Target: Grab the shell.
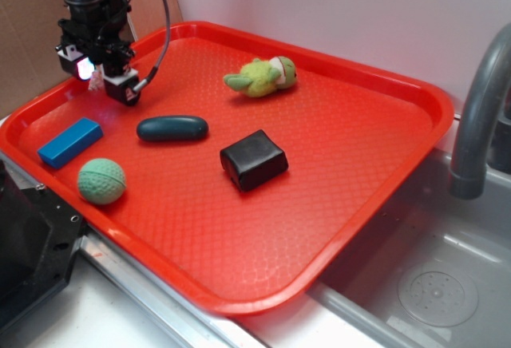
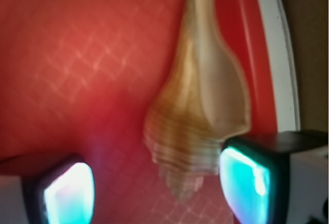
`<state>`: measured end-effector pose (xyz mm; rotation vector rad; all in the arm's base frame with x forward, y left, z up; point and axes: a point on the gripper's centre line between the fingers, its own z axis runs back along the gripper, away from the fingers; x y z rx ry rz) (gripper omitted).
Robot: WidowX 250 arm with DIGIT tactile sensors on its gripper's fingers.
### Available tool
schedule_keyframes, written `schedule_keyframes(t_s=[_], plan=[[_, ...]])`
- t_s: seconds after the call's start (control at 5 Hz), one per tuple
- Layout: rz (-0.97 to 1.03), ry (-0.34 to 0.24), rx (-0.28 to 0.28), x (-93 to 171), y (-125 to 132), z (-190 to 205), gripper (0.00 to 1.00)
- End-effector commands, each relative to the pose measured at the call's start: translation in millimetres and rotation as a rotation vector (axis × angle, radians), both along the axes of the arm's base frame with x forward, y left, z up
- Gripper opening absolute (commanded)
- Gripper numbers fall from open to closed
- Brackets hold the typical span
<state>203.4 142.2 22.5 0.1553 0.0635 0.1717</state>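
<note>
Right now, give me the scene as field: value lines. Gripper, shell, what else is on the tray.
gripper: at tray's far-left corner, fingers either side of shell, gap visible on one side, not closed
shell: tan and cream, lying on tray between the fingers
tray: red, beside sink
other items: blue block, green ball, dark teal oblong, black block, green plush toy
sink: right, with grey faucet

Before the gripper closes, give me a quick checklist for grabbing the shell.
1. Shell between the gripper fingers: ok, though nearer one pad.
2. Gripper open: ok in the wrist view.
3. Pads touching shell: cannot tell, blurred.
4. Height above the tray: low.
5. Blue block and green ball clear of the gripper: ok.
</note>
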Motion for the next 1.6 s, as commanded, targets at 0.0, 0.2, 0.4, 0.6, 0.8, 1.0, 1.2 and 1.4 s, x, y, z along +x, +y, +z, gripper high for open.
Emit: schedule_keyframes(t_s=[0.0, 0.2, 0.4, 0.6, 0.8, 1.0, 1.2, 1.4], plan=[[0.036, -0.047, -0.014, -1.8, 22.7, 7.2, 0.0], [0.04, -0.058, -0.024, -4.5, 20.5, 17.8, 0.0], [0.039, -0.091, 0.006, -7.3, 13.4, 35.0, 0.0], [0.031, -0.089, 0.018, -6.3, 9.1, 36.7, 0.0], [0.022, -0.125, 0.029, -8.9, -2.8, 55.7, 0.0], [0.022, -0.125, 0.029, -8.9, -2.8, 55.7, 1.0], [0.022, -0.125, 0.029, -8.9, -2.8, 55.7, 1.0], [0.022, -0.125, 0.029, -8.9, -2.8, 55.7, 1.0]])
